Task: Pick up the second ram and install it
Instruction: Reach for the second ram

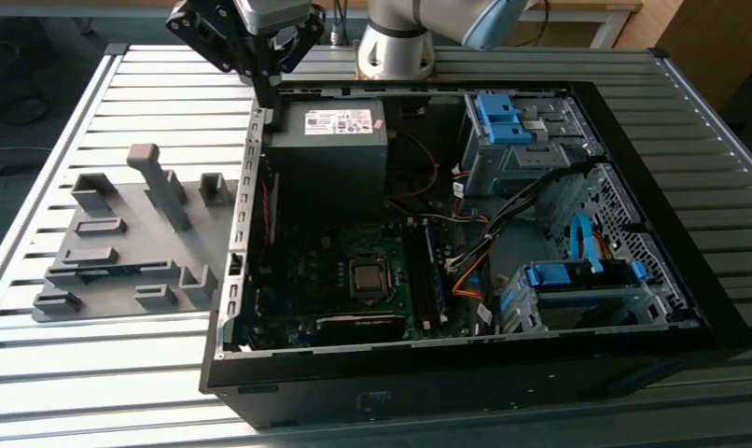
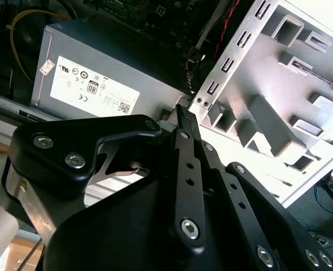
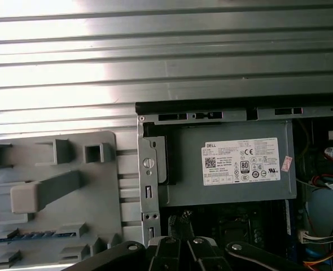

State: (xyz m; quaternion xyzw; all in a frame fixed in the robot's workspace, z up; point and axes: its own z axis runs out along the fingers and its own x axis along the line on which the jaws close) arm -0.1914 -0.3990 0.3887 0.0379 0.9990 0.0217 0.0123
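Beside the computer case [image 1: 476, 373], toward the exterior view's left, the thin ram [image 1: 108, 271] is lying in a slot of the blocky grey plastic tray [image 1: 140, 210], ribbed table [image 1: 103, 369] lying open around it. Over the case's perforated metal edge, the black gripper [image 1: 267, 91] is hovering, fingers together, empty, near the boxy power supply [image 1: 332, 140].

"What sort of room is this, would you say?"

"A robotics lab, or a test workshop. See the pale robot arm base [image 1: 395, 47] standing at the far edge of that ribbed aluminium table [image 1: 115, 103], with its black gripper [image 1: 267, 93] hanging over a desktop computer case [image 1: 476, 392] that lies open on its side."

"And the grey slab beside the case?"

"A grey plastic fixture plate [image 1: 140, 233] with holder blocks for parts. Behind the table there's wood-coloured furniture [image 1: 712, 37], like office desks."
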